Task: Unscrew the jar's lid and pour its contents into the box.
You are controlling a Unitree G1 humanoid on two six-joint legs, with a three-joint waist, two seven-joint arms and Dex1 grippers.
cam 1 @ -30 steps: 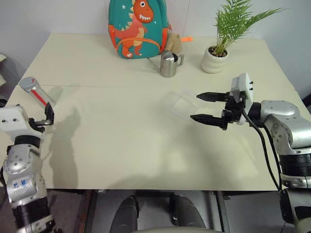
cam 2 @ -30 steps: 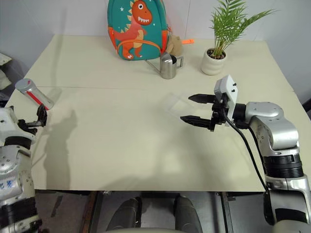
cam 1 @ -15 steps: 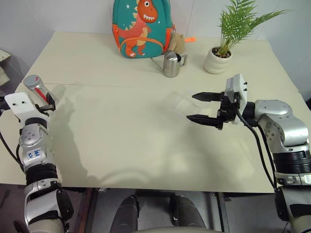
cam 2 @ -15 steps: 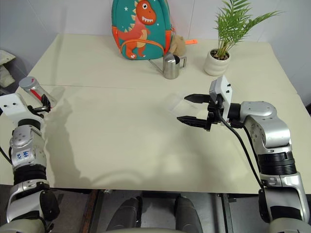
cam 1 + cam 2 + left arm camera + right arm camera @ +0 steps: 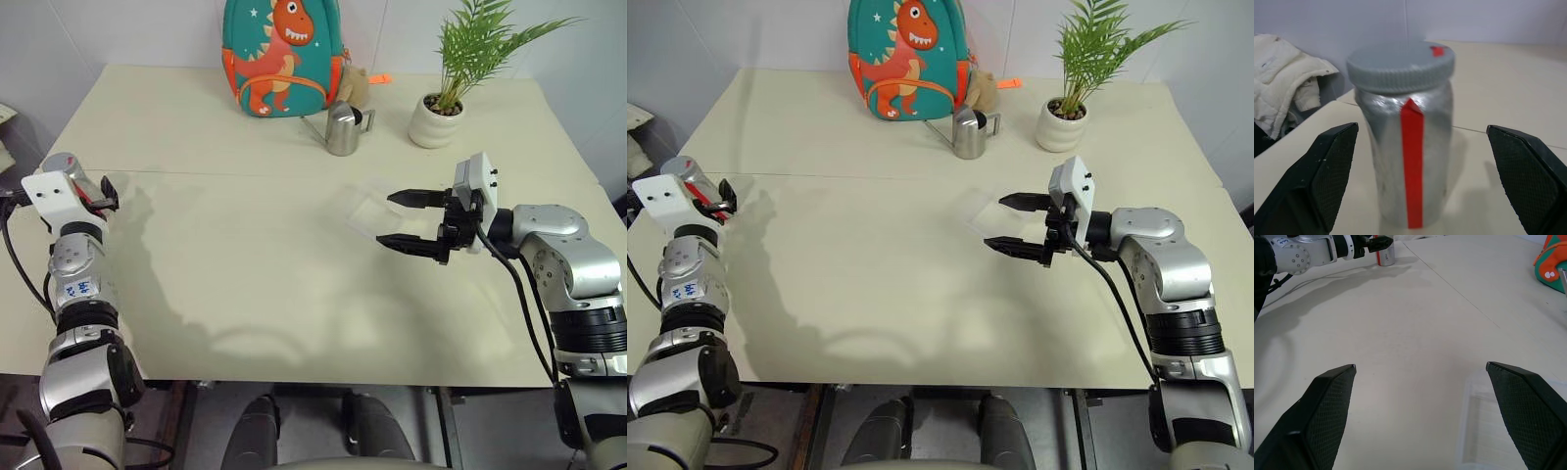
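left wrist view: the jar (image 5: 1404, 142) stands upright on the table (image 5: 255, 274) at its far left edge, grey lid (image 5: 1400, 66) screwed on, red stripe facing the camera. the left gripper (image 5: 1420, 186) has its fingers (image 5: 1334, 171) spread wide, one on each side of the jar, not touching it and holding nothing. that framing looks like the set-up for a side grasp on the body, which would leave the lid free for the other hand to turn.

in the head views the left gripper (image 5: 103, 199) sits just beside the jar (image 5: 61, 164), which is partly hidden behind the wrist. the right gripper (image 5: 411, 218) hangs above the middle-right of the table, fingers wide apart and empty, pointing toward the robot's left. the clear box (image 5: 370, 208) lies flat just under and beside it, so this arm seems parked near the pouring spot, ready to meet the jar. jar and box are well apart.

the contents can't be seen through the metal wall. the task looks barely begun: lid on, nothing gripped. next likely needs the left fingers to close on the jar without knocking it off the edge.
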